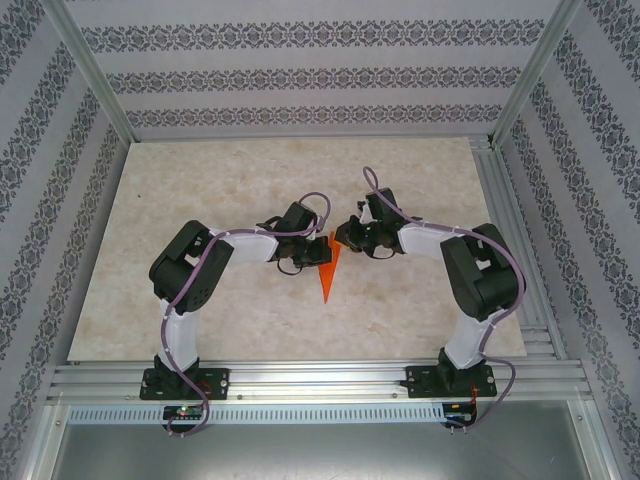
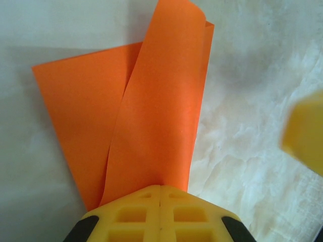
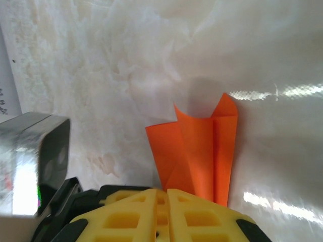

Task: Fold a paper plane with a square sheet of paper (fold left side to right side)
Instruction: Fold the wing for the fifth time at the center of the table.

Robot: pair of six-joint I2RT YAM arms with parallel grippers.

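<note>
Paper plane: we see the orange paper plane lying on the marble-patterned table between the two arms, its pointed end toward the bases.
Left gripper: the left gripper has its yellow fingers pressed together, pinching a raised flap of the paper.
Right gripper: the right gripper has its fingers slightly apart at the wide end; we cannot tell whether they touch the paper.
Folds: overlapping layers, with one flap lifted off the table.

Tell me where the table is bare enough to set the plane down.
Bare: the wide far strip of table along the back wall; the near patch between the arm bases, below the paper plane. Crowded: centre, where left gripper and right gripper meet.
</note>
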